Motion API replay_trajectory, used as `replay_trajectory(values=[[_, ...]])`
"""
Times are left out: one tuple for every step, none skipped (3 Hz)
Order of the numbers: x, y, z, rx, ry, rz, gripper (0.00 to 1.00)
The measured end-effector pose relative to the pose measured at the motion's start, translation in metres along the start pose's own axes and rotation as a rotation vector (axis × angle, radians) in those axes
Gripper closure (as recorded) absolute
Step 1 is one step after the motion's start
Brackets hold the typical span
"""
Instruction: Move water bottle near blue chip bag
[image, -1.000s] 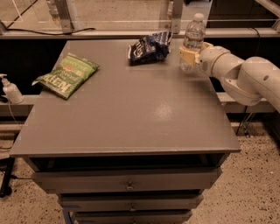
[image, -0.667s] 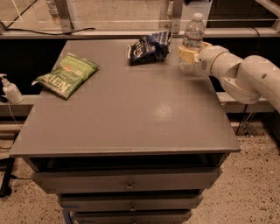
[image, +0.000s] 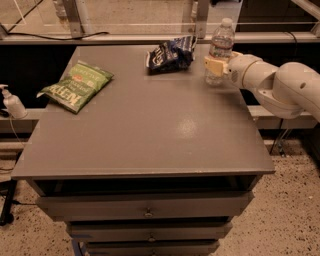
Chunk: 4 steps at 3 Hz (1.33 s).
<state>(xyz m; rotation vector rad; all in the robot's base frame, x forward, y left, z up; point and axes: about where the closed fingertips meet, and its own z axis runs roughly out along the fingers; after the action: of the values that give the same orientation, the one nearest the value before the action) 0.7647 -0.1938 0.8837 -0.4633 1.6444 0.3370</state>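
Note:
The water bottle (image: 220, 44), clear with a white cap, stands upright near the table's far right corner. The blue chip bag (image: 170, 54), dark blue and wrinkled, lies a short way to its left at the far edge. My gripper (image: 216, 68) reaches in from the right on a white arm (image: 280, 85) and is opening around the bottle's lower body. One cream finger pad (image: 214, 67) shows in front of the bottle. The bottle's base appears to rest on the table top.
A green chip bag (image: 76, 86) lies flat at the table's left side. A small white pump bottle (image: 12, 103) stands off the table at the far left. The grey table (image: 150, 135) has drawers below its front edge. A rail runs behind the table.

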Motion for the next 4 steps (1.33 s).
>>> replay_trajectory(values=[[-0.0032,-0.0002,-0.0004,0.000,0.000,0.000,0.62],[-0.0047,-0.0002,-0.0006,0.000,0.000,0.000,0.38],[-0.0049,-0.0003,-0.0006,0.000,0.000,0.000,0.14],[0.0024,-0.0001,0.0009,-0.019,0.026,0.017,0.00]])
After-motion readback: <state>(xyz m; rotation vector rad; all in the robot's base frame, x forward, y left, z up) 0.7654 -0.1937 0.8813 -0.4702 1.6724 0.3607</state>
